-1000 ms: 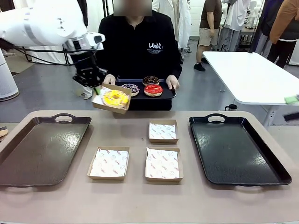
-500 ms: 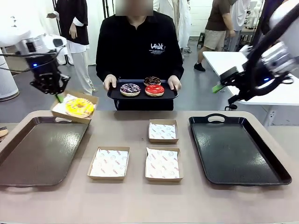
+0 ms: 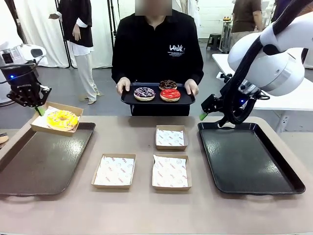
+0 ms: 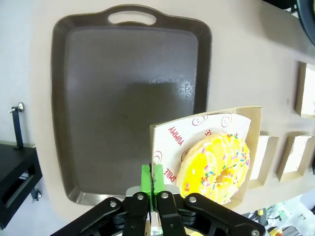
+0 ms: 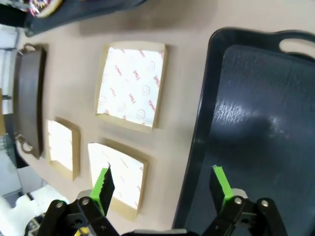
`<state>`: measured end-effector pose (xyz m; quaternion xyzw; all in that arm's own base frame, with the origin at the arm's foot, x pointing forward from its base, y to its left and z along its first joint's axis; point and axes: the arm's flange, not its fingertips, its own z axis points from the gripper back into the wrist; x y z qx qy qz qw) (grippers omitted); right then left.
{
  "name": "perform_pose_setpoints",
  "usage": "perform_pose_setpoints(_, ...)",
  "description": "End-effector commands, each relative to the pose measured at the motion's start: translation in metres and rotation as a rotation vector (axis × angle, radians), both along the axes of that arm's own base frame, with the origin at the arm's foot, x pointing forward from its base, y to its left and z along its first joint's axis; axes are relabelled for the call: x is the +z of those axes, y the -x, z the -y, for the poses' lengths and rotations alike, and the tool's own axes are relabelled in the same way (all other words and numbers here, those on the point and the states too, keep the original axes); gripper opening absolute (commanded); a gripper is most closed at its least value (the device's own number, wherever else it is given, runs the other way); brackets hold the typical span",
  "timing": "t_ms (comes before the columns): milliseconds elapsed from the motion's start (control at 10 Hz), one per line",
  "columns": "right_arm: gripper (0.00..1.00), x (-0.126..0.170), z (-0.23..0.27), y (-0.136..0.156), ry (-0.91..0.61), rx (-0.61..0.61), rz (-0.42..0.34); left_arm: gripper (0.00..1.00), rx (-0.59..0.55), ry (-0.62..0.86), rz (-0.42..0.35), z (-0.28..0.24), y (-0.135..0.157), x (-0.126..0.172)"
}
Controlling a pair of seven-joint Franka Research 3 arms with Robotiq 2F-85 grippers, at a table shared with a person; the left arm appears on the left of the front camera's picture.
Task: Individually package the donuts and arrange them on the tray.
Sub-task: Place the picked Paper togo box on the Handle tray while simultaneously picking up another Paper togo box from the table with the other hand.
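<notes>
My left gripper (image 4: 151,181) clamps the box (image 4: 197,123) edge; the box may tip, spilling the yellow donut (image 4: 202,164); right gripper (image 5: 162,179) released.

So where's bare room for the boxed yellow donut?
The brown plastic tray on the left is bare, below the cardboard box in the left claw. The black plastic tray on the right is bare too, the open right claw above its left edge. Between them three paper-lined boxes crowd the table.
</notes>
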<state>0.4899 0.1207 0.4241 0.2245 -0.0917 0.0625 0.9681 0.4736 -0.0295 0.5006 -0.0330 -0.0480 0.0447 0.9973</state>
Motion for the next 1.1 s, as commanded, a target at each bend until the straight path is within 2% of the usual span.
perform_pose_setpoints(0,1.0,0.019,0.012,0.007,0.012,-0.011,-0.022,0.01,-0.006,-0.036,0.021,-0.005,0.0,-0.008)
perform_pose_setpoints(100,1.0,0.0,0.0,0.0,0.0,0.0,0.0,0.01,0.0,0.0,0.0,0.0,0.0,0.0)
perform_pose_setpoints(1000,1.0,0.003,0.001,0.002,0.002,0.003,-0.009,0.01,-0.003,-0.011,-0.002,-0.001,0.0,-0.003)
